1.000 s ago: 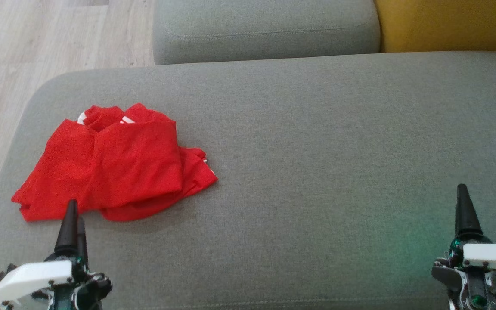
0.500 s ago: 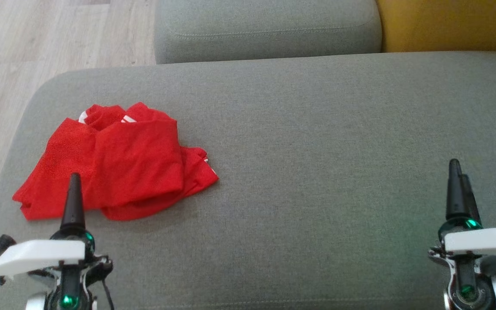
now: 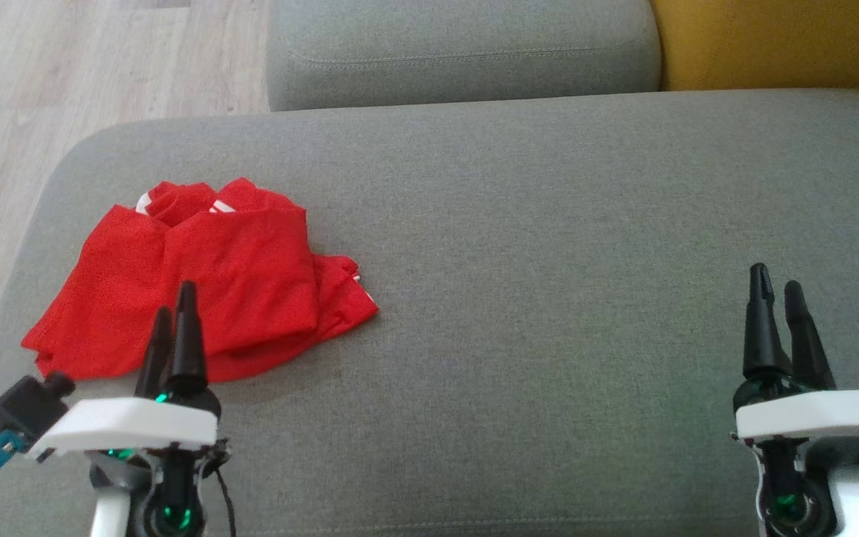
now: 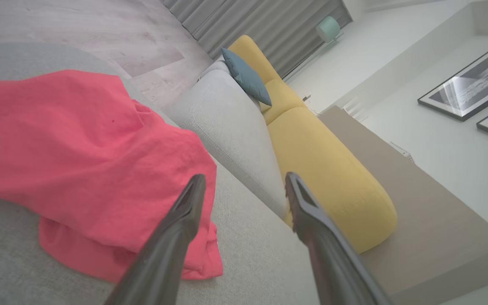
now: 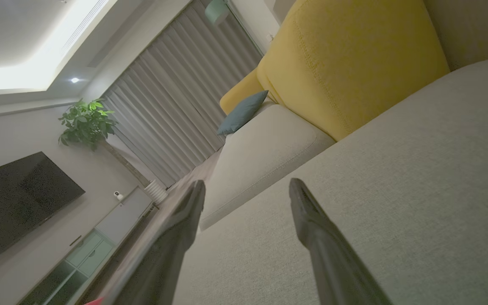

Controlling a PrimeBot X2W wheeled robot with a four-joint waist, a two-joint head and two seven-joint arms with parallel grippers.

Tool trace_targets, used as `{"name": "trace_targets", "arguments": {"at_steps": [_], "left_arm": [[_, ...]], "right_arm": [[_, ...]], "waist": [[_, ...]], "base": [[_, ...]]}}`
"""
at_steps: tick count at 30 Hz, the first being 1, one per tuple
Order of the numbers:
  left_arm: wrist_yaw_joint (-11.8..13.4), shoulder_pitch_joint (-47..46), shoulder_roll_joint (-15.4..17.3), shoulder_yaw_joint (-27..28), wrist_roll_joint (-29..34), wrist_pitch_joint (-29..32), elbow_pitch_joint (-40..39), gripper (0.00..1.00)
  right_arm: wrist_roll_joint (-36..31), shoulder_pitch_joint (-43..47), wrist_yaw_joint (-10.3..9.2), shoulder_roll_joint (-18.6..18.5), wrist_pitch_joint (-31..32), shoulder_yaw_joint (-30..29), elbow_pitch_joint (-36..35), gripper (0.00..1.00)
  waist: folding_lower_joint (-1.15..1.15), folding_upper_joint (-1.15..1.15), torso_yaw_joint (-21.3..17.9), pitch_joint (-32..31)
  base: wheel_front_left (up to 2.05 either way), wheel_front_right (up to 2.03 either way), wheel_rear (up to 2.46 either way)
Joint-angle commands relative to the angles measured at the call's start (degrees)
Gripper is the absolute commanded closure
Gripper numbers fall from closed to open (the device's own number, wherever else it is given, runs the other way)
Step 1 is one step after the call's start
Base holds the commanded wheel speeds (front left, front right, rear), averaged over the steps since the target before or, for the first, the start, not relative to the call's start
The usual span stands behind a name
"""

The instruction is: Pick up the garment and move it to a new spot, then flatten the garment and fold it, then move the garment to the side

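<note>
Your left gripper (image 3: 174, 300), near the garment (image 3: 236, 253) (a crumpled heap), and right gripper (image 3: 775, 277) both gape empty.

Left gripper (image 3: 175, 300) at lower left and right gripper (image 3: 775, 277) at lower right; both were empty, jaws parted, dark fingers (image 3: 186, 335) pointing forward.

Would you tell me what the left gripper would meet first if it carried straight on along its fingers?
Probably the red garment: one finger of the left gripper lines up with its near edge, with the grey sofa seat beyond. Depth is unclear.
</note>
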Motion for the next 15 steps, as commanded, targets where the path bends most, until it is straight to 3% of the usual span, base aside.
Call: {"name": "trace_targets", "arguments": {"at_steps": [1, 15], "left_arm": [[0.3, -3.0, 0.7, 0.4, 2.2, -0.9, -2.8, 0.0], [4.1, -3.1, 1.9, -4.1, 17.5, -3.1, -3.6, 0.0]], "right_arm": [[-2.4, -2.9, 0.23, -0.4, -0.8, 1.0, -2.7, 0.0], [-14.8, -2.6, 0.28, -0.5, -3.0, 2.4, -3.5, 0.0]], "waist": [[0.0, 0.0, 0.0, 0.0], [0.0, 0.0, 0.2, 0.0]], "base": [[0.0, 0.0, 0.0], [0.0, 0.0, 0.0]]}}
